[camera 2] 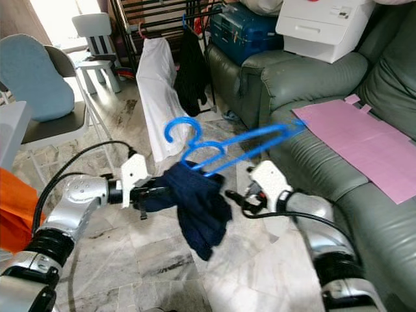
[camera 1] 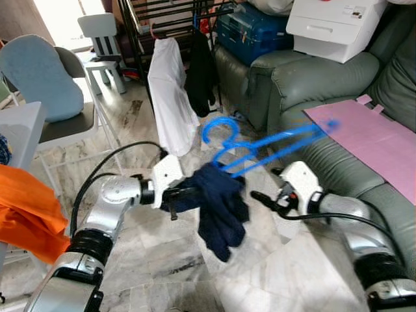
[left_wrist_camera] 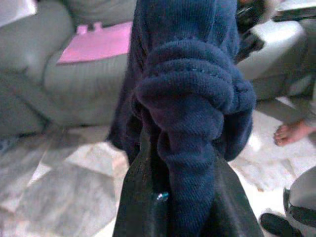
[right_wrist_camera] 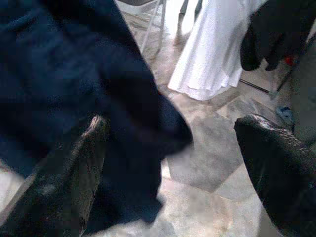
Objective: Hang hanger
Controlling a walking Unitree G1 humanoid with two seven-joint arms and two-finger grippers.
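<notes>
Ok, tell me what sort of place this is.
Likely a home living room used for laundry: a green sofa, a clothes rack with hanging garments, and marble floor tiles.

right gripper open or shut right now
Open. The right gripper has its two black fingers set wide apart with floor showing between them, beside the navy garment and holding nothing.

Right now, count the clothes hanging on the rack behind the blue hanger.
2. A white garment hangs on the rack's left side, and a black garment hangs just to its right, nearer the sofa. The rack's upper part is cut off, so more may be hidden.
</notes>
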